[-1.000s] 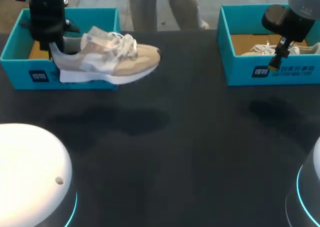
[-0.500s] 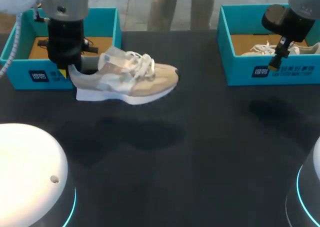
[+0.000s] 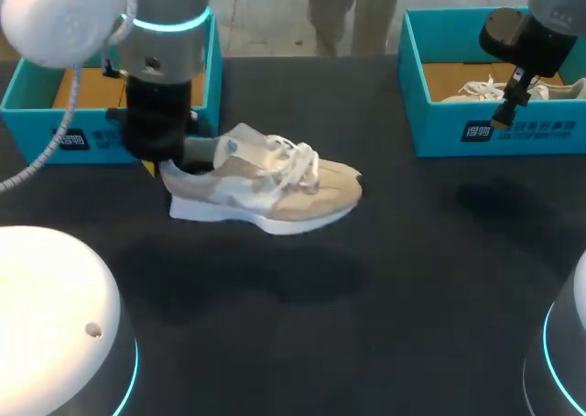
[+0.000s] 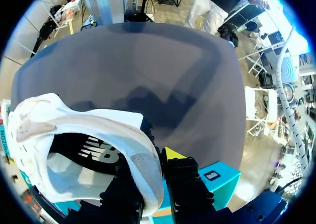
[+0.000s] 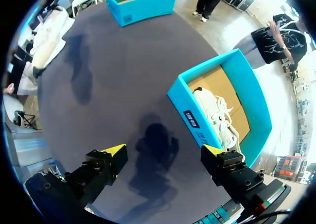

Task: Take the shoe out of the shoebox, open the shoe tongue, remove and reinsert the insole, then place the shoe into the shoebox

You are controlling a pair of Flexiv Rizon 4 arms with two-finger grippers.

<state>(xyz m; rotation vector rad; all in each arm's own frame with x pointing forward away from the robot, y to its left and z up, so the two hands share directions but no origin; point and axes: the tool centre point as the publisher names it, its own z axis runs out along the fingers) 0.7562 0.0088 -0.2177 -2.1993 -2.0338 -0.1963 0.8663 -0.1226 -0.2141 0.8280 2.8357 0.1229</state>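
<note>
A beige and white sneaker (image 3: 270, 191) hangs above the dark table, toe pointing right, just in front of the left teal shoebox (image 3: 87, 136). My left gripper (image 3: 163, 166) is shut on its heel. In the left wrist view the heel collar (image 4: 148, 167) is pinched between the fingers of that gripper (image 4: 157, 184), and the shoe's opening (image 4: 74, 150) shows beside them. My right gripper (image 3: 505, 114) hangs open over the front wall of the right teal shoebox (image 3: 499, 130). Nothing is between its fingers (image 5: 163, 150).
A second pale shoe (image 3: 481, 89) lies inside the right shoebox (image 5: 190, 116), also seen as a shoe (image 5: 217, 116) in the right wrist view. The left shoebox (image 5: 138, 2) stands far across the table. The sneaker's shadow (image 3: 256, 269) falls on the bare tabletop (image 3: 412, 297).
My left arm has carried the sneaker out of the left shoebox, rightward and toward the table's middle. The right arm has not moved.
</note>
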